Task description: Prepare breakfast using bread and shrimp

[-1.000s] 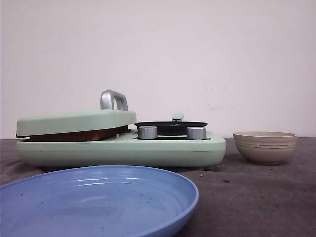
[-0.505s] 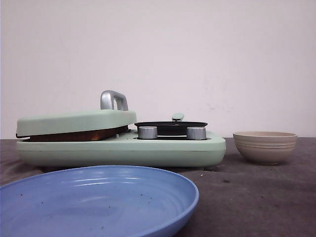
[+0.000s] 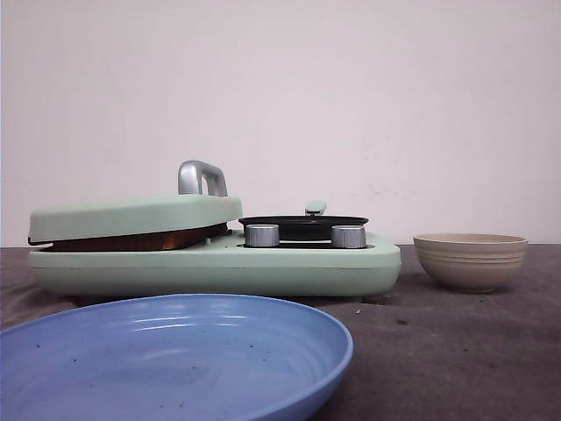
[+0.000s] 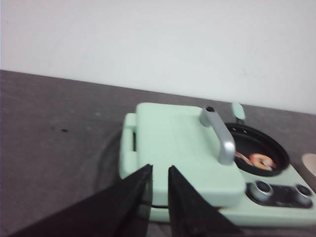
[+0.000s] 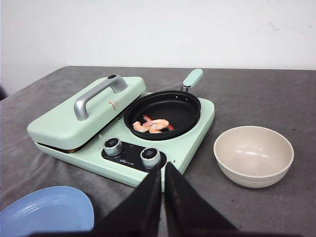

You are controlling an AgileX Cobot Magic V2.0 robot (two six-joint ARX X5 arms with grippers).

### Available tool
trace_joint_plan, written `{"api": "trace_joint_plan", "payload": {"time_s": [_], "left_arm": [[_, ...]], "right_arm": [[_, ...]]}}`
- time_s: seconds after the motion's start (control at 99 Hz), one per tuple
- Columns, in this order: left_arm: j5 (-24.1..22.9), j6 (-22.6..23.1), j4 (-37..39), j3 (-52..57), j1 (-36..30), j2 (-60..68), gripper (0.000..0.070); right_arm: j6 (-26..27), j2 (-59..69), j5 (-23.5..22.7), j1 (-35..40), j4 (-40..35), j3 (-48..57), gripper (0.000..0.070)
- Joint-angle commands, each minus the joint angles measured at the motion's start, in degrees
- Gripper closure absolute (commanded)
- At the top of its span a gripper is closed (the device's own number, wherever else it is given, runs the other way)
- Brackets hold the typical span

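Pink-orange shrimp (image 5: 154, 125) lie in the black frying pan (image 5: 165, 114), and a brown strip that may be the bread's crust (image 3: 131, 241) shows under the closed mint lid (image 5: 86, 116).

The pan sits at the centre of the right wrist view, on the right half of the mint-green cooker (image 5: 187, 143), its mint handle (image 5: 192, 77) pointing toward the wall. The lid's silver handle (image 5: 94, 96) runs along its top, and two silver knobs (image 5: 113, 146) sit on the cooker's front edge. At the right of that view stands a beige ribbed bowl (image 5: 254, 156) with nothing inside, apart from the cooker. The blue plate (image 3: 175, 360) fills the lower left of the front view, holding only specks. All rest on a grey table (image 5: 276, 98). The left gripper (image 4: 159, 174) and right gripper (image 5: 162, 170) each hold nothing, fingers nearly together with a narrow slit between.
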Motion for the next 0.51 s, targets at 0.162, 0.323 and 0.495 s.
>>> {"api": "trace_joint_plan", "payload": {"time_s": [0.162,0.323,0.495], "left_arm": [[0.83,12.59,5.77,-6.54,7.08,-4.90,0.0700],[4.74,12.59,7.54,-12.46,12.50,-5.68,0.0700],[8.61,12.61,13.40,-19.50,13.86,-5.68,0.0700]], "right_arm": [[0.74,0.15,0.00,0.28,0.70,0.17,0.0700],[0.74,0.13,0.00,0.28,0.68,0.17,0.0700],[0.74,0.11,0.00,0.28,0.70,0.17,0.0700]]}}
